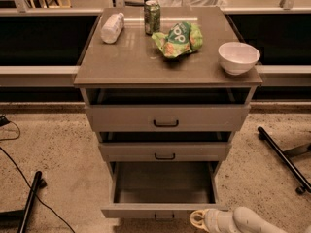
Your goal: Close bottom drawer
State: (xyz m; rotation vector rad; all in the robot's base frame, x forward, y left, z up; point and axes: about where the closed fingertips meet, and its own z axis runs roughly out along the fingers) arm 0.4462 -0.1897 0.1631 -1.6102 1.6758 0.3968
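Note:
The bottom drawer (164,183) of the grey-brown cabinet stands pulled far out, its deep box empty and its low front (146,211) with a small black handle (164,216) at the frame's lower edge. The middle drawer (164,152) and the top drawer (166,118) are pulled out a little. My gripper (197,220), pale with a cream tip, comes in from the lower right and sits at the right end of the bottom drawer's front.
On the cabinet top (131,57) lie a plastic bottle (112,27), a green can (152,17), a green chip bag (178,39) and a white bowl (238,57). A black chair leg (284,158) lies on the floor at right; cables and a black bar (30,200) at left.

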